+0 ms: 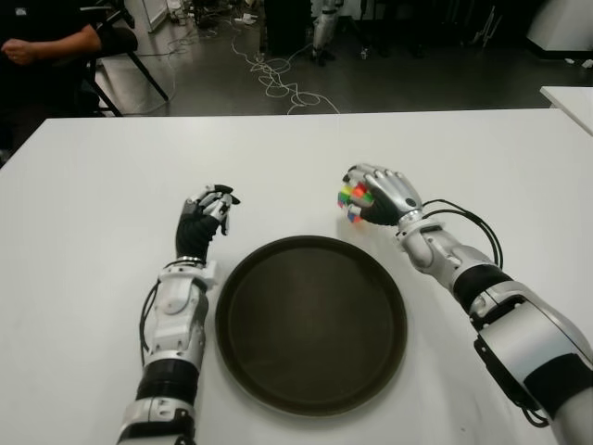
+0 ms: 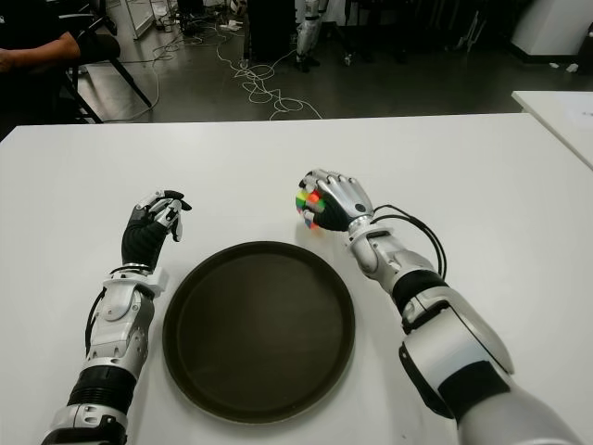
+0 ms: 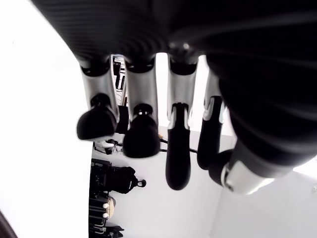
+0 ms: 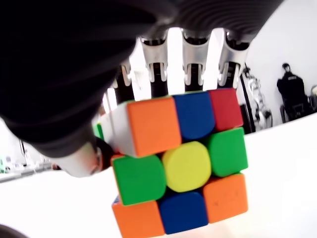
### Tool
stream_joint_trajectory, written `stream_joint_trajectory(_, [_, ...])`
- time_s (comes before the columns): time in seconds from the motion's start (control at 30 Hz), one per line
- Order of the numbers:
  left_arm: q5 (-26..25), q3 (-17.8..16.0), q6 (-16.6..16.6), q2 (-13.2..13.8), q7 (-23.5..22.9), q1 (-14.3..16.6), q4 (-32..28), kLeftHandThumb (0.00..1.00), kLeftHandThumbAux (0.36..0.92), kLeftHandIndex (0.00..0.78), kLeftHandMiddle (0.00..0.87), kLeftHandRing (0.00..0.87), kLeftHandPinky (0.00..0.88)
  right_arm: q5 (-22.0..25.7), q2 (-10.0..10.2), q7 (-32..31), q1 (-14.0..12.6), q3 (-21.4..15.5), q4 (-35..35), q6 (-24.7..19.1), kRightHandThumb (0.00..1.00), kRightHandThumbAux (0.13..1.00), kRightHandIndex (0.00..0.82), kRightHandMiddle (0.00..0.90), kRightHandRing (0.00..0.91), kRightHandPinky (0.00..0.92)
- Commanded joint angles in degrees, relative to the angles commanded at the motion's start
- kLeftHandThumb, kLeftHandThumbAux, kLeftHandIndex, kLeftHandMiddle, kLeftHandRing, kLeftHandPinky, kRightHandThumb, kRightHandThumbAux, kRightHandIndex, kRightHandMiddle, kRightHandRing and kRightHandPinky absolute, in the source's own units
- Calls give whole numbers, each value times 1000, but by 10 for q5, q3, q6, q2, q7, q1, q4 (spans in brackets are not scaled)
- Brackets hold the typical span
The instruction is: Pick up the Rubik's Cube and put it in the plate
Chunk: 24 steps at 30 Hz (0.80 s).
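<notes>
The right hand (image 1: 382, 193), silver and black, is wrapped over the multicoloured Rubik's Cube (image 1: 355, 201), fingers (image 4: 194, 54) draped across its top; the cube sits just beyond the far right rim of the round dark brown plate (image 1: 311, 320), outside it. Whether it touches the white table (image 1: 111, 185) cannot be told. The left hand (image 1: 206, 218) shows just beside the plate's far left edge, its fingers (image 3: 139, 134) loosely curled and holding nothing. Beyond the table, a seated person (image 1: 46, 46) and tangled cables (image 1: 278, 79) are on the dark floor.
</notes>
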State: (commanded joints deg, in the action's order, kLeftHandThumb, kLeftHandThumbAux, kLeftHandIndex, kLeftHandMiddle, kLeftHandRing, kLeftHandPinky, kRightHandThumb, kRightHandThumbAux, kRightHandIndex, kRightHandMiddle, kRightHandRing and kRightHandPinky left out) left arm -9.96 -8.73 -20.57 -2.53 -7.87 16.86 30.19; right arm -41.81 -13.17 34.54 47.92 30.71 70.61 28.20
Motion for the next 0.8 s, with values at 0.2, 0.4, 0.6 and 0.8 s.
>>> stream_joint_trajectory(0.2, [-3, -1, 0, 0, -2, 1, 3, 857, 660, 423, 528, 778, 798, -9, -10, 44, 1, 5, -13, 17, 676, 742, 419, 538, 585, 608])
stream_joint_trajectory(0.4, [-3, -1, -1, 0, -2, 2, 5, 856, 661, 422, 526, 779, 799, -13, -21, 74, -2, 5, -30, 29, 678, 741, 419, 523, 579, 616])
stream_joint_trajectory(0.6, [-1, 0, -10, -1, -4, 2, 8, 856, 661, 422, 527, 781, 798, -10, -32, 87, -4, 1, -50, 38, 681, 740, 419, 530, 589, 634])
stream_joint_trajectory(0.8, [-2, 0, -7, 1, -3, 2, 9, 857, 661, 422, 529, 784, 802, -4, -42, 101, -6, -8, -67, 48, 682, 740, 418, 532, 599, 644])
